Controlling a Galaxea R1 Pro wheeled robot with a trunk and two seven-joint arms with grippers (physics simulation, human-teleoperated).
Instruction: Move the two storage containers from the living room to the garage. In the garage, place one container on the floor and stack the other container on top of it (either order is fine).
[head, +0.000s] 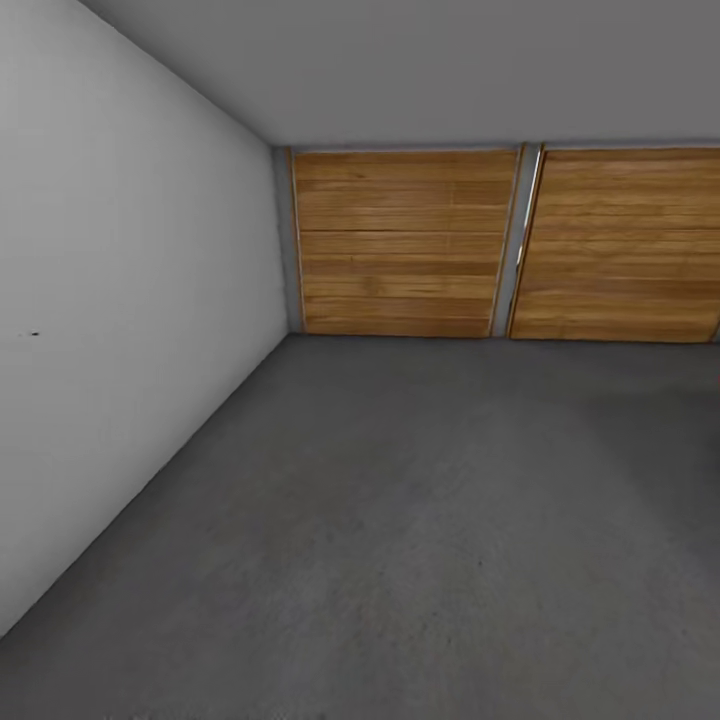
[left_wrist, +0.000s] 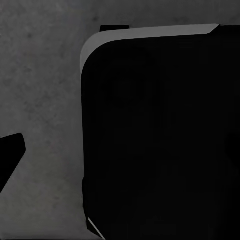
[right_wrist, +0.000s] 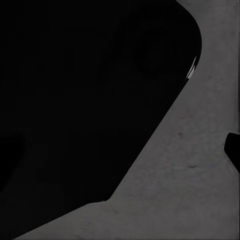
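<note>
I am in the garage, and the two storage containers are out of view. The dark grey concrete floor (head: 420, 520) stretches ahead in the head view. In the left wrist view, one dark fingertip (left_wrist: 11, 152) of my left gripper (left_wrist: 120, 165) sits at the frame edge over the floor (left_wrist: 45, 90). Nothing lies between the fingers. My right gripper (right_wrist: 120, 150) also shows a dark fingertip (right_wrist: 233, 147) at the frame edge above the floor (right_wrist: 190, 190), holding nothing. Both grippers look open beside my black body (left_wrist: 160, 140).
Two wooden plank garage doors (head: 400, 245) (head: 625, 245) close the far end, with a grey post (head: 520, 240) between them. A grey-white wall (head: 120, 300) runs along the left. My black body (right_wrist: 85, 100) takes up much of the right wrist view.
</note>
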